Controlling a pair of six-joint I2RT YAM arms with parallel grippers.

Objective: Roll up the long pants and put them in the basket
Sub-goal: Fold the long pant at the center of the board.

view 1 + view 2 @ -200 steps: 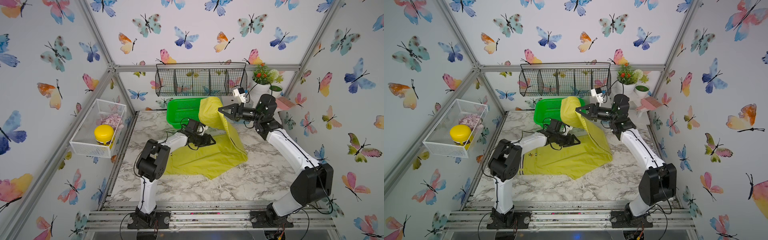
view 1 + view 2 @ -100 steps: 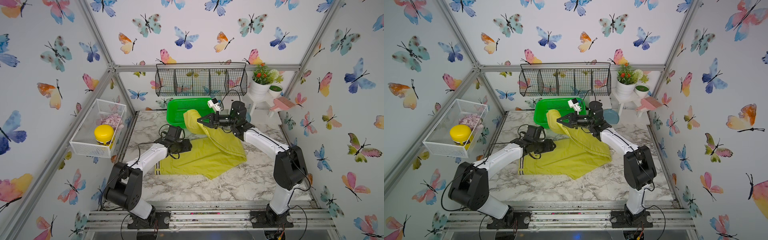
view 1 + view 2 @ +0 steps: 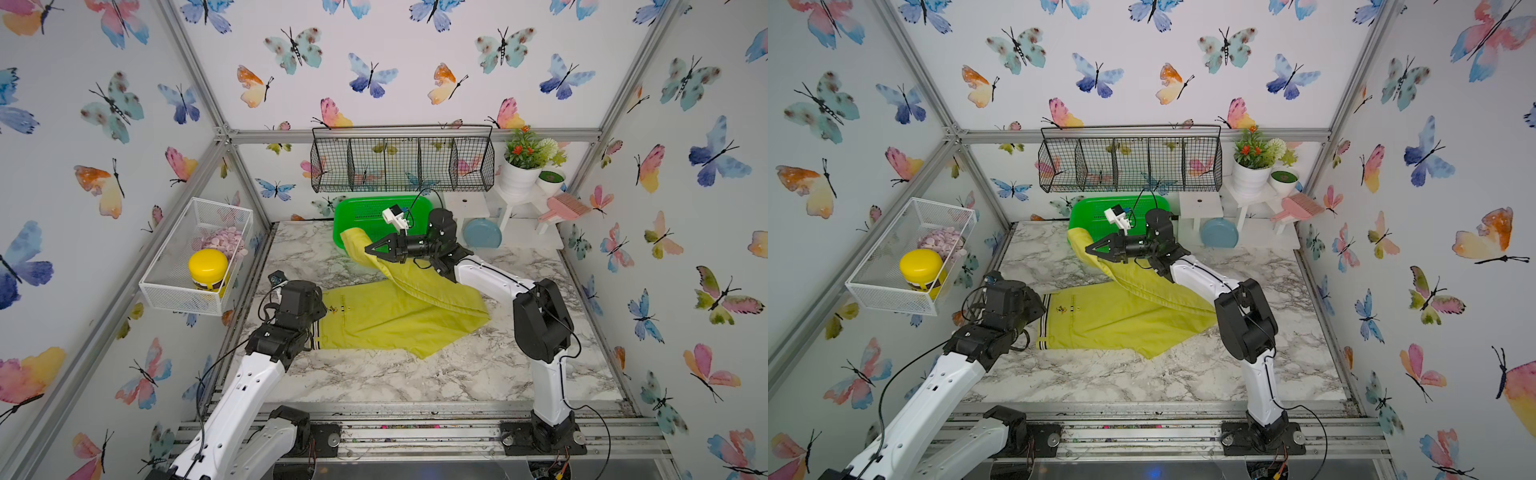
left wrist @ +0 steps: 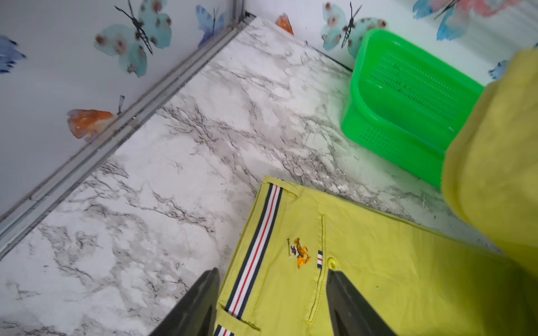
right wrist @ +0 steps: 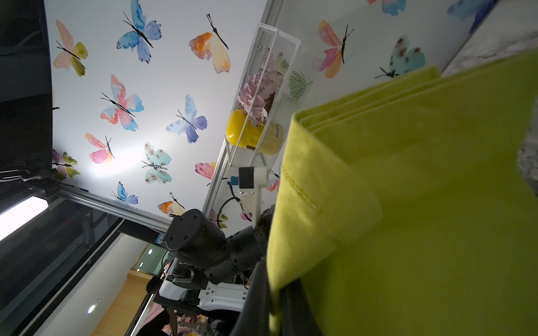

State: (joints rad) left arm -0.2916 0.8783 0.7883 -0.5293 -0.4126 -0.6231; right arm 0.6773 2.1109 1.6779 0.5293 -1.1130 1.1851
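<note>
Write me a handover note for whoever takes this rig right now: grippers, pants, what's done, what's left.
Right gripper: shut on the leg ends of the long pants, holding them raised in front of the green basket.
Left gripper: open, holding nothing, fingers well above the striped waistband.
Pants: the waist part lies flat on the marble table, and the legs bend back up from the far fold.
Done: leg ends picked up. No roll formed yet.
Left: probably bring the leg ends down, then roll the whole garment up.
</note>
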